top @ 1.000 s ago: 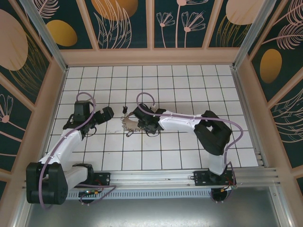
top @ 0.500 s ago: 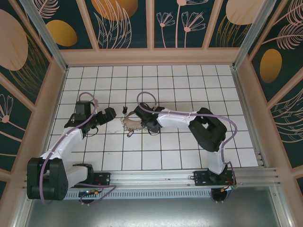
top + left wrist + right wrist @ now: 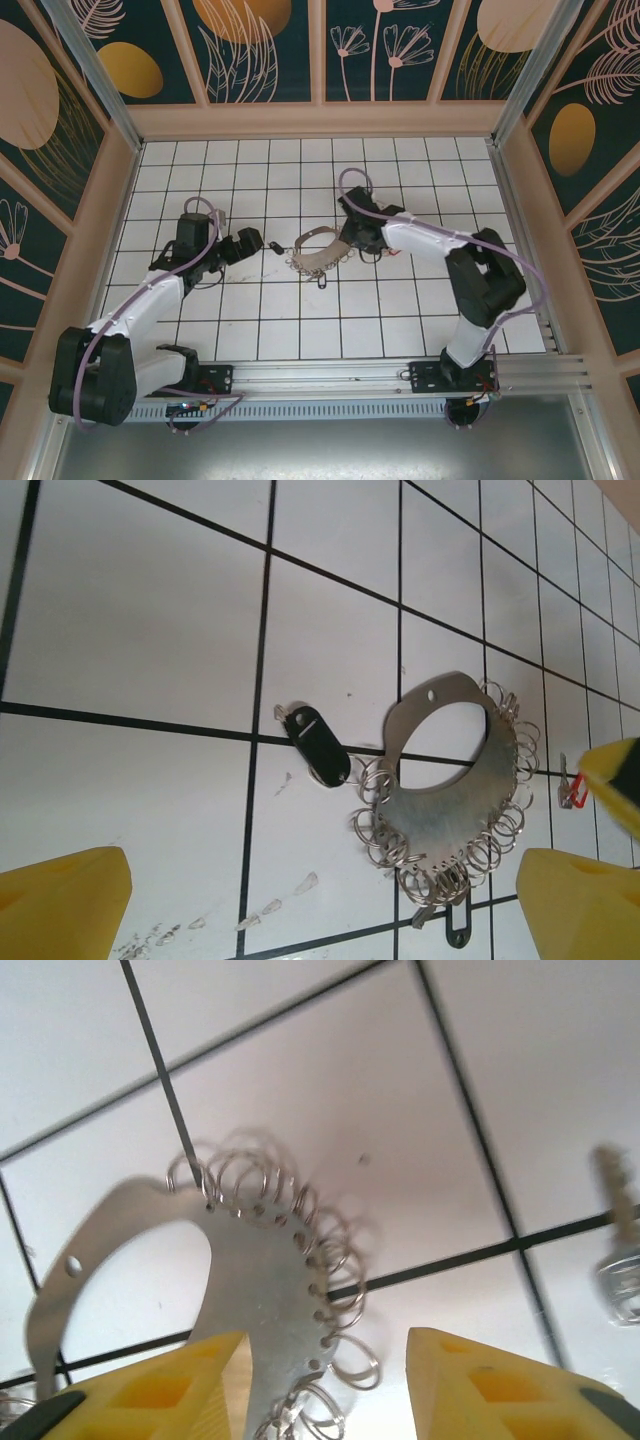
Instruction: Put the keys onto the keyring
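- Holds left tool [image 3: 320, 885] spread wide, near small black-headed metal key [image 3: 318, 746].
- Has flat silvery crescent keyring [image 3: 440, 815], fringed with wire rings, lying mid white tiled tabletop [image 3: 400, 320].
- Hangs right tool [image 3: 325, 1390] over keyring's right edge, fingers apart, pinching nothing.

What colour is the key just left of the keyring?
The key is black; see left wrist view.

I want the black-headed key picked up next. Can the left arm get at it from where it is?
Probably yes: the left gripper is open, and the black-headed key lies flat on bare tile just ahead of it. Loops of the keyring sit close beside it and might get nudged.
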